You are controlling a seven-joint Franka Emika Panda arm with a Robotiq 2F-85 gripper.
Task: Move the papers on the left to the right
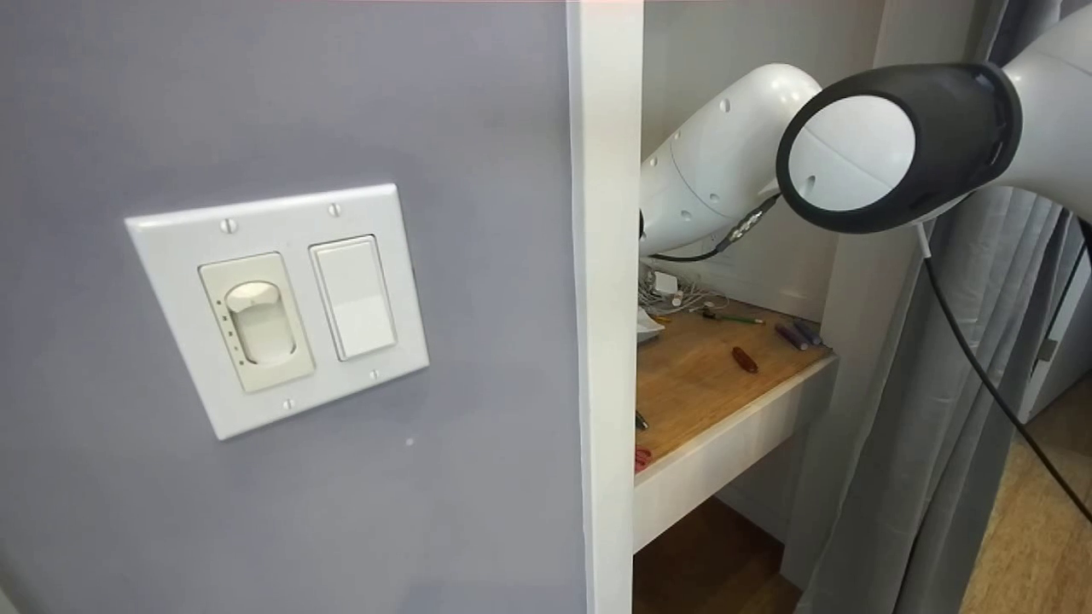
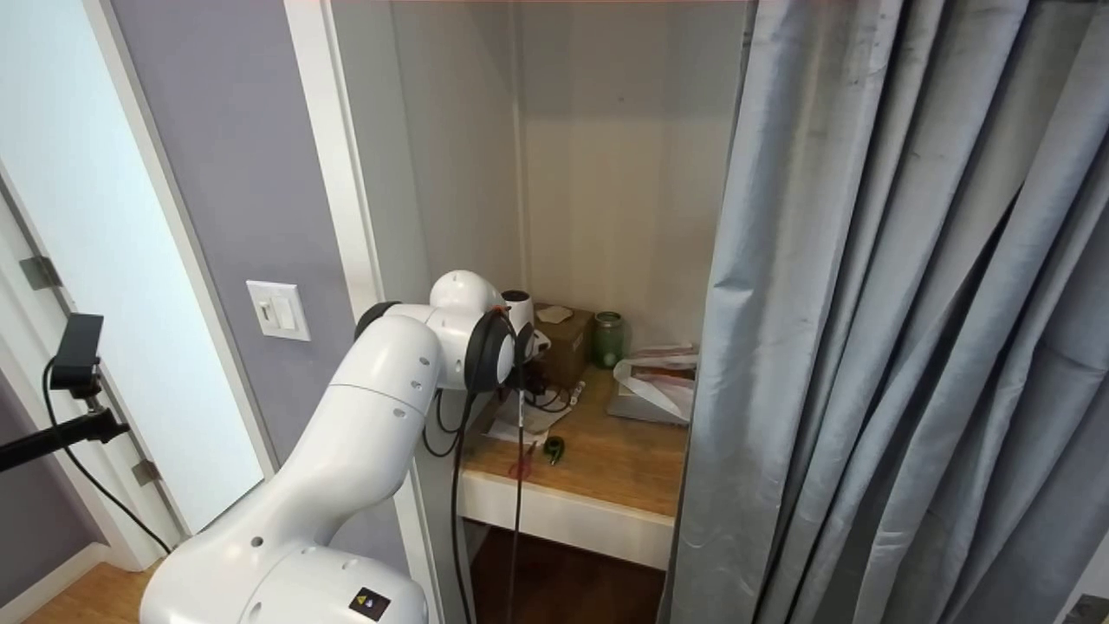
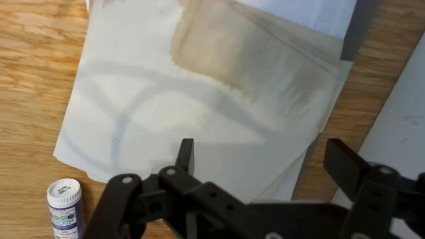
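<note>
A stack of whitish papers (image 3: 159, 116) with a brown stain on top lies on the wooden desk and fills the middle of the wrist view. Its lower right corner looks folded. The papers (image 2: 539, 421) also show at the left of the desk in an exterior view, partly behind cables. My gripper (image 3: 260, 141) is open and empty, with its fingers spread wide above the papers. The left finger is over the papers and the right finger is past their right edge. In an exterior view the gripper is a small dark shape (image 2: 537, 378), mostly hidden by the arm.
A white-capped bottle (image 3: 65, 207) stands near the papers. A cardboard box (image 2: 567, 347), a green jar (image 2: 608, 340) and a plastic bag on a grey item (image 2: 663, 381) are on the desk. Red scissors (image 2: 520, 466) lie near the front. A curtain (image 2: 832, 303) and a wall (image 2: 450, 156) flank the alcove.
</note>
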